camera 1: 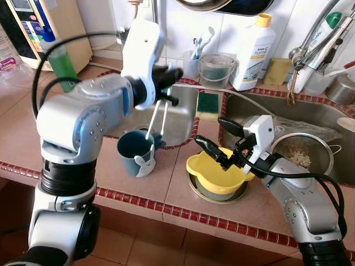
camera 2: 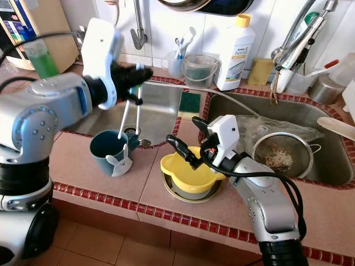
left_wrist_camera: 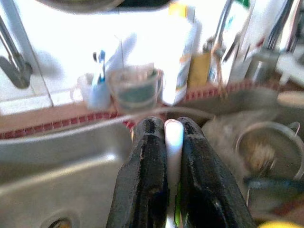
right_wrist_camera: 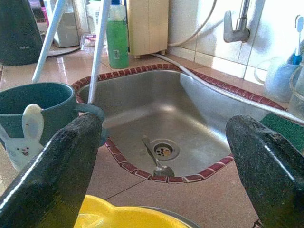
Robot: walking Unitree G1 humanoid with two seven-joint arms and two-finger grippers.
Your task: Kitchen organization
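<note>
Tiled counter (camera 1: 183,191) with blue mug (camera 1: 135,152), yellow bowl (camera 1: 219,173)

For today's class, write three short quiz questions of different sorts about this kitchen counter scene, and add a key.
1. True or false: the left gripper is shut on the white toothbrushes above the teal mug.
2. Multiple choice: what lies at the drain of the left sink? A) a spoon B) a sponge C) a cup
3. Fill in: the right gripper, fingers apart, hovers over the ____ bowl.

Key: 1 true; 2 A, a spoon; 3 yellow.
</note>
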